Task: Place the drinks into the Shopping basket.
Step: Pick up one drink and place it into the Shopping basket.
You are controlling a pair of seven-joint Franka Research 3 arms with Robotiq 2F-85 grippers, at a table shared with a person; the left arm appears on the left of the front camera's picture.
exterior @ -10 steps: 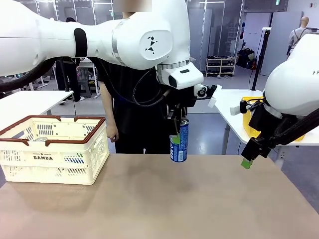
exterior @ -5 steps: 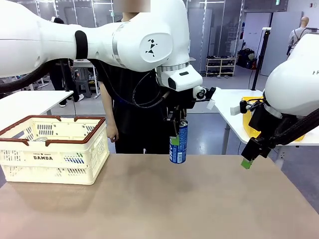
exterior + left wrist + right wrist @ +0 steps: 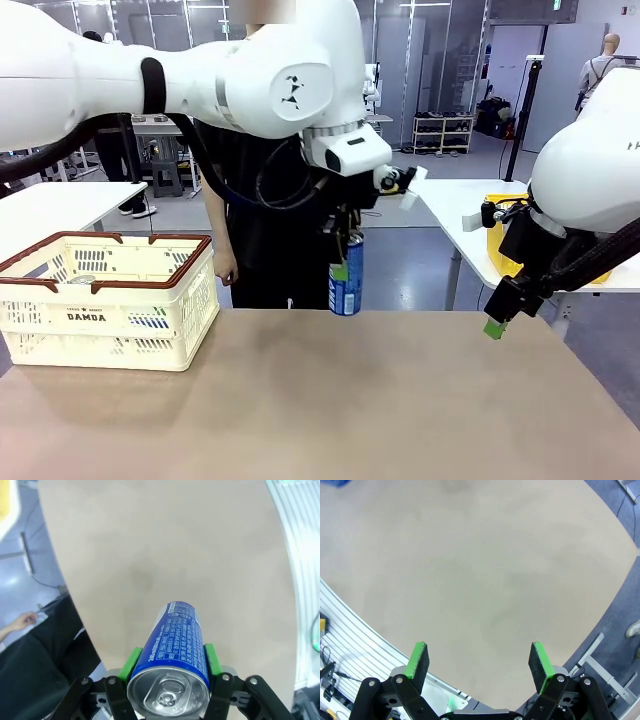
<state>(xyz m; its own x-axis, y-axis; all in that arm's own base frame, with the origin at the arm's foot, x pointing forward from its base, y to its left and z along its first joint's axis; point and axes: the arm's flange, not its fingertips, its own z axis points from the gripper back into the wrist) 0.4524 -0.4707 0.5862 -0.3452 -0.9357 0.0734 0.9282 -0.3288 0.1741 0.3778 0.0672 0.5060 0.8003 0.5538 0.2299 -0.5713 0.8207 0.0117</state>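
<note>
Right now the left tool [image 3: 345,262] is squeezing a blue can [image 3: 346,276] between its green pads [image 3: 132,661] — it is closed tight on the can's upper part. The can is hanging upright in the air, above the far edge of the tan surface [image 3: 320,400], near the middle of the front view at about 12 o'clock. In the left wrist view the can's silver top with its pull tab is facing the camera, and the blue side with small white print is pointing down toward the surface.

The Shopping basket [image 3: 108,298] is sitting on the surface at about 9 o'clock, well apart from the can. It is cream-white with a brown rim and the word DAMDA on its side. Some things are lying inside it, but they are too hidden behind the lattice to tell what they are.

The right tool [image 3: 497,312] is hanging at about 3 o'clock, above the right edge of the surface. Its fingers [image 3: 418,661] are standing wide apart — nothing is between them.

A person [image 3: 255,200] in dark clothes is standing at the far side, behind the left arm.
</note>
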